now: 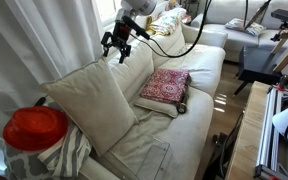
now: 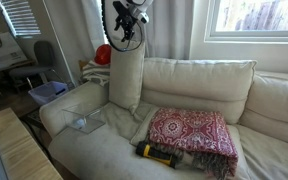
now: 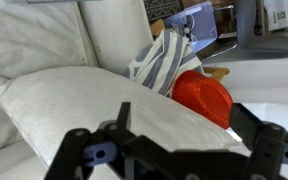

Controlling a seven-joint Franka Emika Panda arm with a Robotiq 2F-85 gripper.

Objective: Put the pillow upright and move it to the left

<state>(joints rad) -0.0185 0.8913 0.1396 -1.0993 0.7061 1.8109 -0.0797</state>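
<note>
Pillow [image 1: 89,100] [image 2: 126,80] [image 3: 74,100]: cream-white; stands upright on one edge at the end of the sofa [image 2: 199,75], right below the hand [image 1: 117,47] [image 2: 124,28] [image 3: 189,125]; its top edge is near the fingertips but apart from them in an exterior view
Hand: open; fingers [image 3: 124,118] spread wide above the pillow's upper edge, holding nothing
Patterned blanket [image 1: 164,85] [image 2: 189,133]: red-pink; flat on the seat, below the hand and well off to one side of it
Yellow-and-black object [image 2: 156,153]: against the blanket's front edge; looks like a flashlight
Red round thing [image 1: 34,128] [image 2: 103,53] [image 3: 204,95]: behind the pillow, lower than the hand; beside a striped cloth [image 1: 66,152] [image 3: 162,62]
Clear plastic item [image 2: 84,122]: at the pillow's foot, well below the hand
</note>
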